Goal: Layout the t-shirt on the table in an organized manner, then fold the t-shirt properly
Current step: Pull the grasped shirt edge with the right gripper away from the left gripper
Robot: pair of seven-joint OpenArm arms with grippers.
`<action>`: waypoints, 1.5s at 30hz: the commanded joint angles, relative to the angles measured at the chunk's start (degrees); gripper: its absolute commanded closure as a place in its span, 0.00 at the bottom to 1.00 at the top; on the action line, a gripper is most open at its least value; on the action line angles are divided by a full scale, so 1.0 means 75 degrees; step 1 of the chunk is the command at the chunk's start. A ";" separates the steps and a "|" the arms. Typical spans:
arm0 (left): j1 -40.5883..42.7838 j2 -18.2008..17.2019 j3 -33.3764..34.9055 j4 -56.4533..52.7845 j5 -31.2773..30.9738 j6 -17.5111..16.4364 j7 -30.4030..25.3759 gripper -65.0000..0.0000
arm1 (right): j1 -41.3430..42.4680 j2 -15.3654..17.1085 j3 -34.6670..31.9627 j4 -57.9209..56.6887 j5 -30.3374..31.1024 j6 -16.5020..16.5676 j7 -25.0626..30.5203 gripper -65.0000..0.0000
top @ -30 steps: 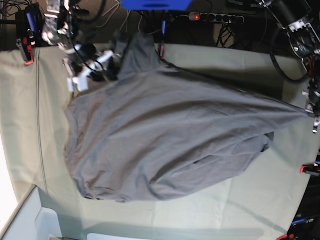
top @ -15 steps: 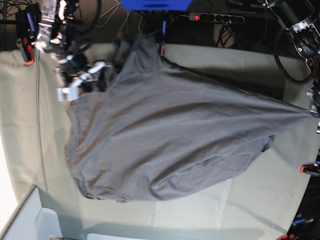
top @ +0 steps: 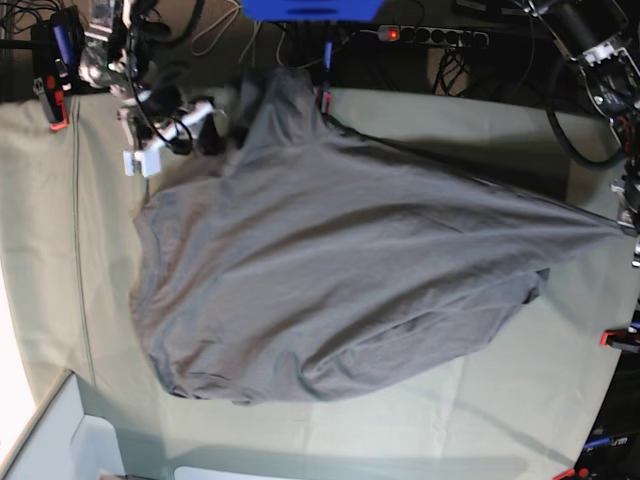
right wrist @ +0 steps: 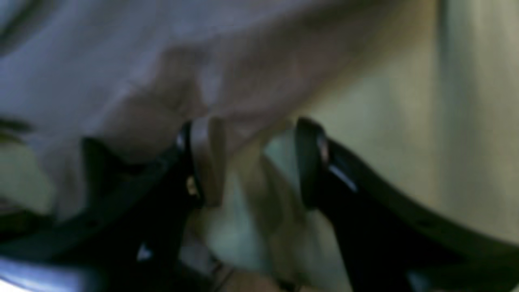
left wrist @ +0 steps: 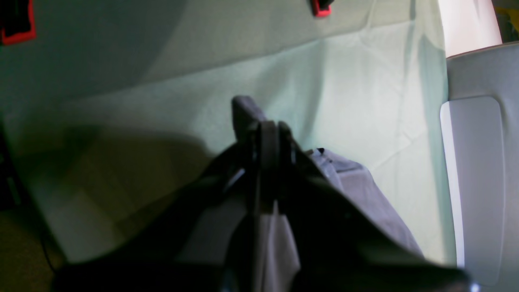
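A power strip [top: 432, 36] with a lit red switch lies among black cables [top: 465, 70] past my far edge, right of a blue panel [top: 311, 9]. Red clamps [top: 57, 112] bite the cloth at my left; another clamp [top: 618, 340] sits at the right. A pale grey bin [top: 60, 440] fills the near-left corner, also visible in my left wrist view [left wrist: 478, 170]

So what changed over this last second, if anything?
The right gripper, fingers open, shifted about the shirt's upper-left edge, out toward the table edge then partly back, gripping nothing. The left gripper stays shut on the t-shirt corner; the shirt's spread looks unchanged.
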 commanded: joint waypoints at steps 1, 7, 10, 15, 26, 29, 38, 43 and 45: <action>-0.0105 -0.0147 -0.0031 0.0129 0.0015 -0.0005 -0.0153 1.00 | -0.0004 0.0007 -0.0038 -0.0057 -0.0026 0.0059 -0.0047 0.56; -0.0093 -0.0147 -0.0043 0.0129 0.0015 -0.0005 -0.0153 1.00 | 0.0148 0.0007 -0.0413 -0.0420 -0.0026 0.0059 -0.0047 0.56; -0.0081 -0.0147 -0.0043 0.0129 0.0015 -0.0005 -0.0153 1.00 | 0.0218 0.0007 -0.0565 -0.0420 -0.0026 0.0059 -0.0047 0.62; -0.0070 -0.0135 -0.0043 0.0129 0.0015 -0.0005 -0.0153 1.00 | 0.0218 0.0042 -0.0495 -0.0408 -0.0026 0.0059 -0.0047 1.00; 0.0059 -0.0124 -0.0043 0.0129 0.0015 -0.0005 -0.0129 1.00 | 0.0019 0.0277 0.1205 0.1010 -0.0014 0.0082 -0.0047 1.00; 0.0282 -0.0112 -0.0043 0.0141 0.0003 -0.0005 -0.0153 1.00 | 0.0078 0.0417 0.1544 0.1127 -0.0014 0.0082 -0.0047 1.00; 0.0458 0.0392 -0.0031 0.0118 0.0003 -0.0005 -0.0153 1.00 | 0.0781 0.0816 0.1556 0.0588 -0.0026 0.0082 -0.0047 1.00; 0.0493 0.0521 -0.0043 0.0118 0.0015 -0.0005 -0.0153 1.00 | 0.0781 0.0816 0.1556 0.0377 -0.0026 0.0082 -0.0047 1.00; 0.0540 0.0521 -0.0043 0.0118 0.0015 -0.0005 -0.0153 1.00 | 0.0675 0.0863 0.1556 0.0483 -0.0026 0.0082 -0.0059 1.00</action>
